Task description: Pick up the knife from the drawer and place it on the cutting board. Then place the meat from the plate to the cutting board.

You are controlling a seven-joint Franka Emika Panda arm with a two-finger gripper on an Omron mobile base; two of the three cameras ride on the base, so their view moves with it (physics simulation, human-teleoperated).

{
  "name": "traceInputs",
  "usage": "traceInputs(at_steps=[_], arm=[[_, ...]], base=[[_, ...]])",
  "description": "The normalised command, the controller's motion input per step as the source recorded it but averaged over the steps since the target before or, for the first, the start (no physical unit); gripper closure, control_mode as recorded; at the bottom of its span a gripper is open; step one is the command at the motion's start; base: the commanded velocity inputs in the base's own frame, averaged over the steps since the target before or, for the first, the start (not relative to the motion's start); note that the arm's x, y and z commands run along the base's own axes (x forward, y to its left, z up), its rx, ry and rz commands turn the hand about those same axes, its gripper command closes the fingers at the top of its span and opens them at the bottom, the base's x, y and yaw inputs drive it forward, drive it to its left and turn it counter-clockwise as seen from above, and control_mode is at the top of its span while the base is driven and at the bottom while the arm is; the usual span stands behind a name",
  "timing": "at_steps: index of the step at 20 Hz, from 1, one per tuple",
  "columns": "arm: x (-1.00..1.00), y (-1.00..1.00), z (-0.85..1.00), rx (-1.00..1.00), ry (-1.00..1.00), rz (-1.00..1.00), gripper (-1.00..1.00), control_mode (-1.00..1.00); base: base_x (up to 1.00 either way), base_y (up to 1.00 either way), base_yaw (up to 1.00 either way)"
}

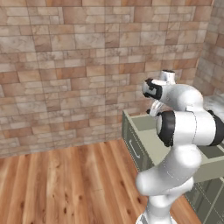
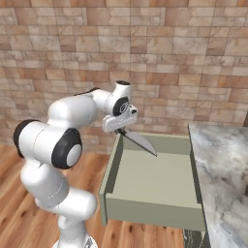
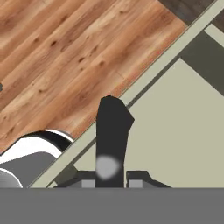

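My gripper (image 2: 119, 128) is shut on the black handle of the knife (image 2: 141, 142). It holds the knife above the back left corner of the open drawer (image 2: 110, 170), with the silver-grey blade slanting down to the right over the pale beige interior. In the hand view the dark handle (image 3: 113, 129) rises from between the fingertips (image 3: 136, 183), over the drawer's left wall (image 3: 144, 81). The left base view shows the drawer's olive-green front (image 1: 131, 142) with its bar handle. The cutting board, the plate and the meat are out of view.
A grey marble counter (image 2: 222, 164) runs along the right of the drawer. A brick wall (image 2: 160, 58) stands behind. Wooden floor (image 1: 65, 183) spreads to the left of the cabinet, beside my base.
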Motion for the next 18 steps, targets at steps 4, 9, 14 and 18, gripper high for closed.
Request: traceInputs(at_steps=[4,9,14,18], arm=[[-0.73,0.60,0.78,-0.05,0.12,0.10,1.00,-1.00],[-0.96,0.70,0.40,-0.07,0.04,0.13,1.00,-1.00],[-0.90,0.46,0.36,-0.05,0.00,0.03,1.00,-1.00],[-0.75,0.21,0.32,0.00,0.00,0.00,1.00,-1.00]], base=[[0.00,0.00,0.00],[0.00,0.00,0.00],[0.00,0.00,0.00],[0.00,0.00,0.00]])
